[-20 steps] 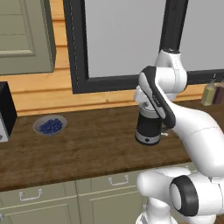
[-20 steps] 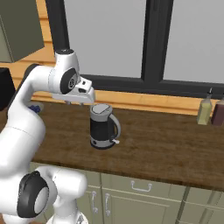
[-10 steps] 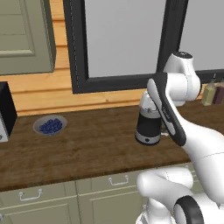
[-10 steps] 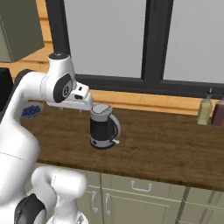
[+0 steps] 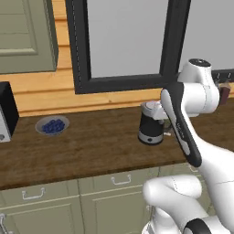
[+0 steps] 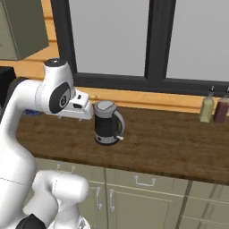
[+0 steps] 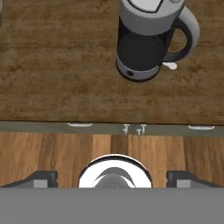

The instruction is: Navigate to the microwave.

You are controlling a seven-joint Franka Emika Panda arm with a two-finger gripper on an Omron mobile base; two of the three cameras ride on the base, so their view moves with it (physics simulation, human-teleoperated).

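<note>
Shifted since the earlier frame: arm links folded further back toward the base; counter items unmoved.
Gripper (image 7: 112,178): fingers set wide apart, holding nothing, poised above the floor in front of the counter (image 7: 52,65) edge.
Kettle (image 7: 148,41): dark body, grey lid, upright on the counter just beyond.
Bowl of blueberries (image 5: 52,124): well left of the kettle.
Black-and-silver box (image 5: 7,112): far left.
Two bottles (image 6: 206,106): far right, under the window.
</note>
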